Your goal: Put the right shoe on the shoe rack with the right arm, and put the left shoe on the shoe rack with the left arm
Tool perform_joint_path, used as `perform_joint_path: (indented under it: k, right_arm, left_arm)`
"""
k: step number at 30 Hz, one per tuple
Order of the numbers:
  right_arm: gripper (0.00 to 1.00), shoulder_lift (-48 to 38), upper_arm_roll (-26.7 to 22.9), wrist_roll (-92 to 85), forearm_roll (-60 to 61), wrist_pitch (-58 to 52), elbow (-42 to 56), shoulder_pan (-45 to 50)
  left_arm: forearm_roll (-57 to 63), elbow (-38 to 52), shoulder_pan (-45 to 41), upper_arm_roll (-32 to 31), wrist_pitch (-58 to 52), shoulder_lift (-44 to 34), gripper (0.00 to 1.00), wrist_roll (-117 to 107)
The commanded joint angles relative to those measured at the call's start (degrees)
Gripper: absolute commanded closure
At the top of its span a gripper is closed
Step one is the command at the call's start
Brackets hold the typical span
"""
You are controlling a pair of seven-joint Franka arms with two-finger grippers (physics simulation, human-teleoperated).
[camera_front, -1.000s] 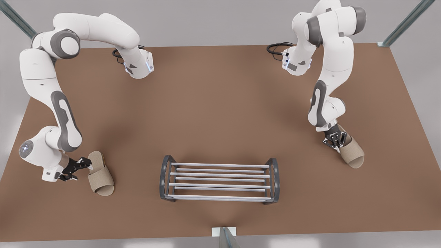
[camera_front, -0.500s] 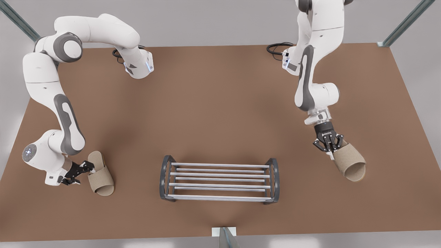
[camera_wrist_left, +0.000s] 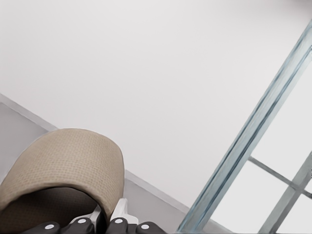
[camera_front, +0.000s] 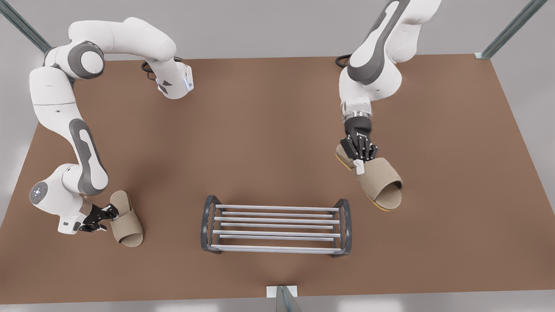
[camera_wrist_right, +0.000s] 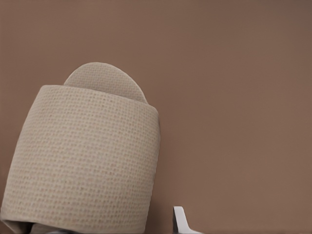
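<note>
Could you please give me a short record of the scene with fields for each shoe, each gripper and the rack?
left shoe: beige slipper, flat on the table, at the front view's left of the rack
left gripper: low, closed on the left shoe's side
right shoe: beige slipper, tilted, yellow sole edge showing, seemingly off the table
right gripper: pointing down, closed on the right shoe's side near the strap's rear edge
shoe rack: centre front, no shoe on its bars
stage: neither shoe placed yet
</note>
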Motion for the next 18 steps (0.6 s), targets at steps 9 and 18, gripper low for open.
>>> perform_joint_path:
  k: [9,18]
  right_arm:
    - [0.49,-0.07,0.04,0.98,0.08,-0.13,-0.02,-0.08]
    - [0.79,-0.16,0.04,0.28,-0.09,-0.31,0.07,-0.26]
  left_arm:
    - [-17.23,8.26,-15.91,-1.08,2.85,13.11,0.79,-9.95]
    - [-31.12,18.37,1.22,-8.28,2.32,31.57,0.79,-9.95]
